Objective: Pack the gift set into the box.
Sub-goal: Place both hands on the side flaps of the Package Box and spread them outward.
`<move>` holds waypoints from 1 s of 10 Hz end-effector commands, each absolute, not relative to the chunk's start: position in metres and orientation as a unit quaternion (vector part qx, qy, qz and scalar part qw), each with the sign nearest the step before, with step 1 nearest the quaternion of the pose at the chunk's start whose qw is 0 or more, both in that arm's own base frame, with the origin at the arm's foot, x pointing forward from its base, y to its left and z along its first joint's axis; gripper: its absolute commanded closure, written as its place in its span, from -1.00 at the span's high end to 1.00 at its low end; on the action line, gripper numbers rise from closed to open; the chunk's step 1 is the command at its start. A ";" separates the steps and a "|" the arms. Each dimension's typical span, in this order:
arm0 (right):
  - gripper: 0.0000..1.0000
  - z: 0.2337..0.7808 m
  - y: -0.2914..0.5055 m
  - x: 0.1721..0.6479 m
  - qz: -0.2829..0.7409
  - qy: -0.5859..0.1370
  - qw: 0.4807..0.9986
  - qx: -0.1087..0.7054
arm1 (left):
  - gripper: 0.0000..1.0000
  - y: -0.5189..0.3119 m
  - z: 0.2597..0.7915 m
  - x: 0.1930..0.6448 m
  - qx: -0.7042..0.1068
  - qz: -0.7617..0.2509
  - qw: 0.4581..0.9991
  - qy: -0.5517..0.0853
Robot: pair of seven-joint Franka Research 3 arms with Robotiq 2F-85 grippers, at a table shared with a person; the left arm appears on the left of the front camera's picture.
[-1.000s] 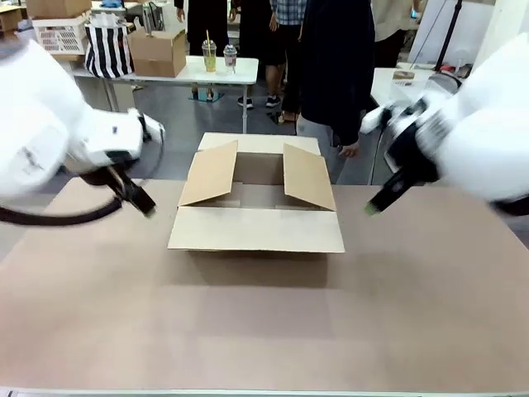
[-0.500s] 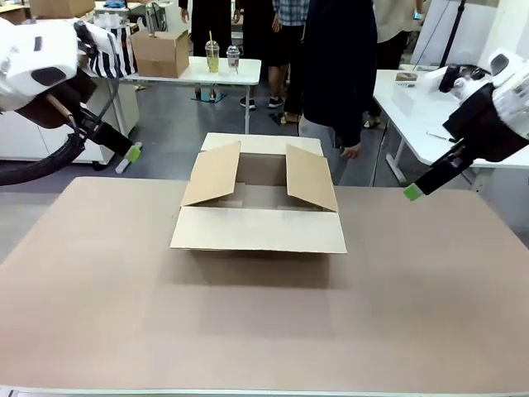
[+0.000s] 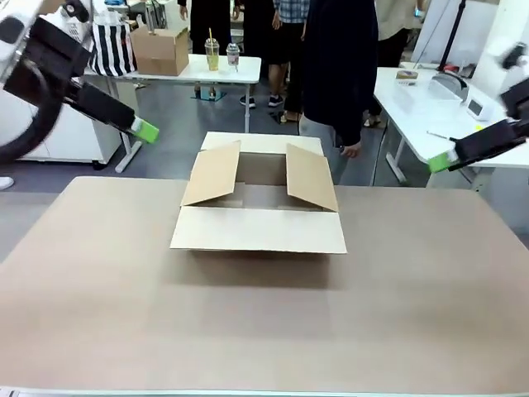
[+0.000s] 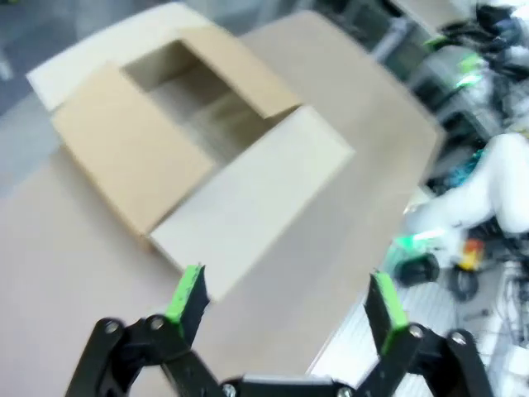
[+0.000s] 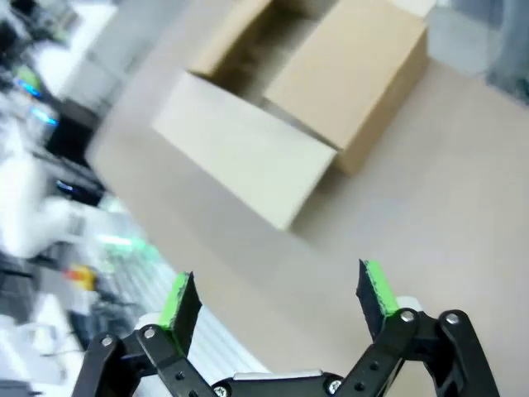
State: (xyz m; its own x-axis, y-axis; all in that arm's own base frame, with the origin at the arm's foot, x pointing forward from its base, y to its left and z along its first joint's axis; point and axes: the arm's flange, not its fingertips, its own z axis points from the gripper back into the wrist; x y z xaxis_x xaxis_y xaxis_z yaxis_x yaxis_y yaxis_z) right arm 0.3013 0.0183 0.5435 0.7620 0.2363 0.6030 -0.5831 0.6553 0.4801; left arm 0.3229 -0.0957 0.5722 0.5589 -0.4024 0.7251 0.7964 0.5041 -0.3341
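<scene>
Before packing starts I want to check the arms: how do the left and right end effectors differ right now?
The left end effector hangs higher in the front view than the right end effector. The left one shows against the grey floor behind the table; the right one against a white side table. Both are open, empty and apart from the box.

The brown tabletop [image 3: 264, 331] in front of me is flat and matte. A person in dark clothing [image 3: 335, 66] stands at its far edge. Behind them, a white side table [image 3: 186, 73] carries two drink cups [image 3: 212, 56] and a small cardboard box [image 3: 159, 51]. A black-and-white striped bag [image 3: 111, 48] stands just beside the box. A second white table [image 3: 413, 103] stands at the far right.
</scene>
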 end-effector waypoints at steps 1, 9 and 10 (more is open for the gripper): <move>1.00 0.539 -0.025 0.304 0.011 -0.226 0.774 0.591 | 1.00 -0.064 0.560 0.340 -0.467 -0.276 0.816 -0.199; 1.00 0.532 -0.052 0.310 0.039 -0.226 0.780 0.582 | 1.00 -0.055 0.540 0.340 -0.491 -0.247 0.813 -0.193; 1.00 0.532 -0.052 0.310 0.039 -0.226 0.780 0.582 | 1.00 -0.055 0.540 0.340 -0.491 -0.247 0.813 -0.193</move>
State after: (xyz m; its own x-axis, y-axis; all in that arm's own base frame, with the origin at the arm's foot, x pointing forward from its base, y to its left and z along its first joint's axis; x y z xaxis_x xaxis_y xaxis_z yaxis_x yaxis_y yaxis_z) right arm 0.3049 -0.0511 0.5314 0.9091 -0.1947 0.3683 -0.2919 0.3331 0.8966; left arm 0.3371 -0.0548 0.5415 0.8156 -0.2155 0.5370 0.5741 0.4166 -0.7049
